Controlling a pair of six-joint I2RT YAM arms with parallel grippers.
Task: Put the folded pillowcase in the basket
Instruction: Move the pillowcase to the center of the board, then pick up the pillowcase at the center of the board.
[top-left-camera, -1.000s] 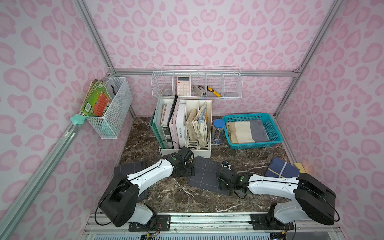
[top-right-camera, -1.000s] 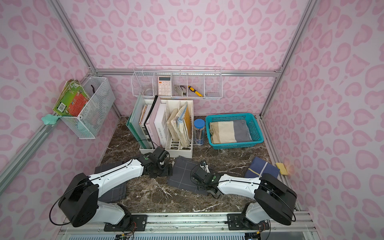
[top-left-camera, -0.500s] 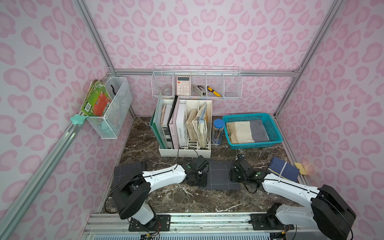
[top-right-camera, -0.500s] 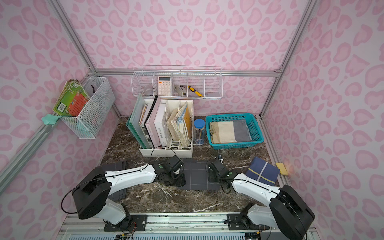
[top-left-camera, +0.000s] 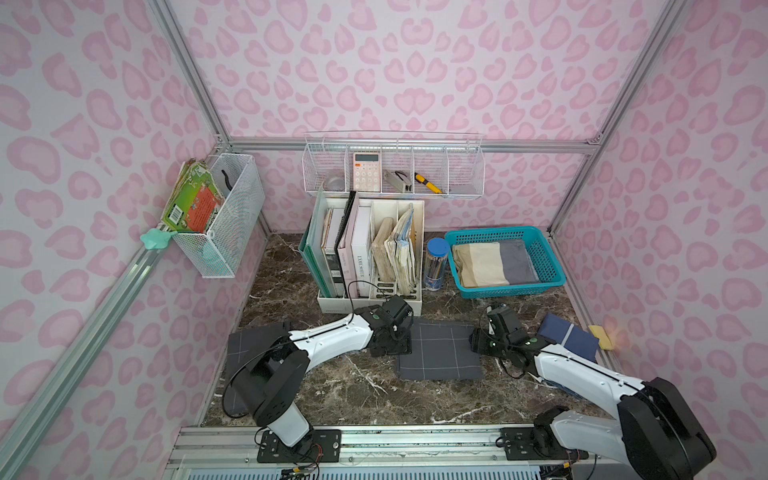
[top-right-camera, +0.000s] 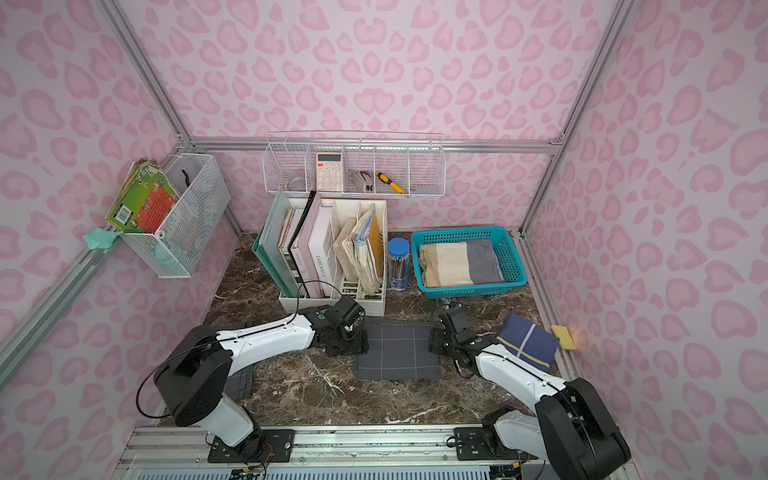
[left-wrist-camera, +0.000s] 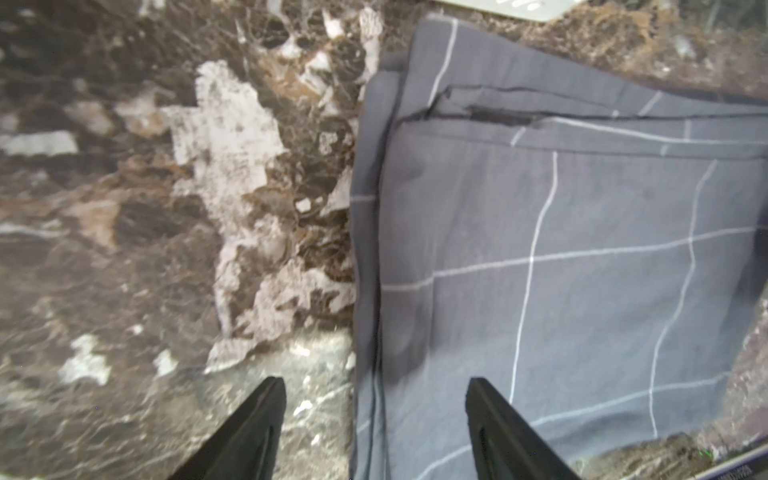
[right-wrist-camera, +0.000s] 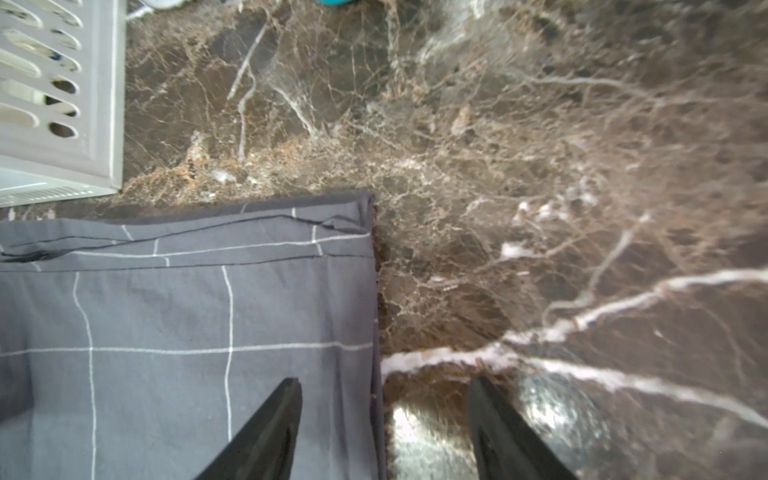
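Pillowcase lying flat, left gripper spread astride one side edge, right gripper spread astride the opposite edge, basket beyond it.

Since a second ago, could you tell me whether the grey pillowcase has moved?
Yes: the pillowcase has slid right, past the rack's right end, toward the basket's side.

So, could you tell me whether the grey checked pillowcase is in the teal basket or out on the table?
Out: the grey checked pillowcase lies folded flat on the marble table, apart from the basket.
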